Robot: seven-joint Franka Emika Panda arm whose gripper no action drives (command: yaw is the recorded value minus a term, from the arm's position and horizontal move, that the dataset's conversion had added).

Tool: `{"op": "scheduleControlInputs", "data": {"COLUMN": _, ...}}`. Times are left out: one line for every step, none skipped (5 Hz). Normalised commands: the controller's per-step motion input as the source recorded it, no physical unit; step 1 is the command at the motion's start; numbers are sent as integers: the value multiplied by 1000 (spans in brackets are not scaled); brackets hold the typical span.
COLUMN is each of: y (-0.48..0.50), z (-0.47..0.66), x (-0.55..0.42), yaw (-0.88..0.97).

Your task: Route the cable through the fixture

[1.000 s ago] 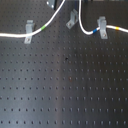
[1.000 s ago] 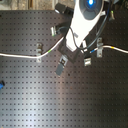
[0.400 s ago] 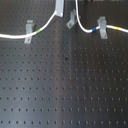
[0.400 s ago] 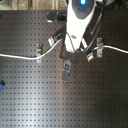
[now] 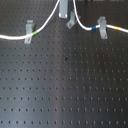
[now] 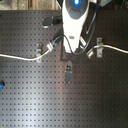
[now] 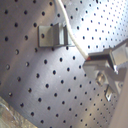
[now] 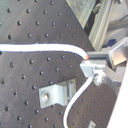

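Gripper [image 8: 94, 67]: closed on the cable [image 8: 45, 48], which enters between the fingertips in both wrist views. In the first exterior view the gripper [image 5: 65, 9] hangs at the upper edge of the breadboard [image 5: 65, 90], with the cable rising to it from both sides.

Fixture [image 5: 71, 21]: small leaning metal clip, just below and beside the gripper in the first exterior view; one strand of the cable passes close by it. In the second exterior view the fixture [image 6: 67, 70] stands just below the robot's white wrist [image 6: 75, 22]. In both wrist views the fixture [image 8: 56, 92] [image 7: 51, 34] sits on the board near the fingertips, the cable running beside it; whether it is seated in the clip cannot be told.

Cable [image 5: 47, 22]: from the fixture it runs toward the first exterior view's left through the slanted clip [image 5: 29, 31], green band there. On the fixture's other side it passes the upright clip [image 5: 102, 27], blue and yellow bands on either side of it.

Breadboard: black, perforated, carries all three clips.
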Motion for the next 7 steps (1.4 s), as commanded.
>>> {"op": "scheduleControlInputs", "data": {"y": 40, "z": 293, "x": -138, "yaw": -217}}
{"op": "scheduleControlInputs", "data": {"y": 13, "z": 235, "x": -199, "yaw": -208}}
{"op": "scheduleControlInputs", "data": {"y": 35, "z": 210, "x": -159, "yaw": -208}}
{"op": "scheduleControlInputs", "data": {"y": 43, "z": 193, "x": -151, "yaw": -217}}
{"op": "scheduleControlInputs", "data": {"y": 167, "z": 204, "x": -15, "yaw": -23}}
{"op": "scheduleControlInputs", "data": {"y": 158, "z": 303, "x": -15, "yaw": -31}}
{"op": "scheduleControlInputs", "data": {"y": 165, "z": 451, "x": -14, "yaw": -60}}
